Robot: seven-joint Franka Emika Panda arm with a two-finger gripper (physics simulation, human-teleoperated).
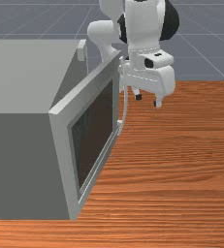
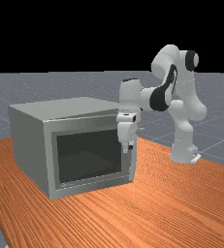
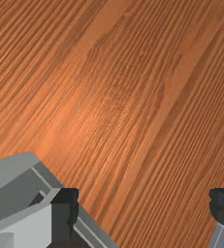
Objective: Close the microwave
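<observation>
One grey, rectangular, dark-glazed microwave door (image 1: 91, 140), ajar, likely rigid and light-swinging, is best pushed beside its pale, curved bar handle (image 1: 126, 104); white two-fingered hand (image 1: 148, 100), open.

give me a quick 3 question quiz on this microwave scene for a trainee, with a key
1. True or false: the door sits flush against the microwave's body.
2. Multiple choice: how does the tool stand?
a) open
b) fully shut
c) shut on the door's top edge
3. Fill in the blank: on its outer side, near its free edge, the door carries a ____.

Key: 1 false; 2 a; 3 handle
</observation>
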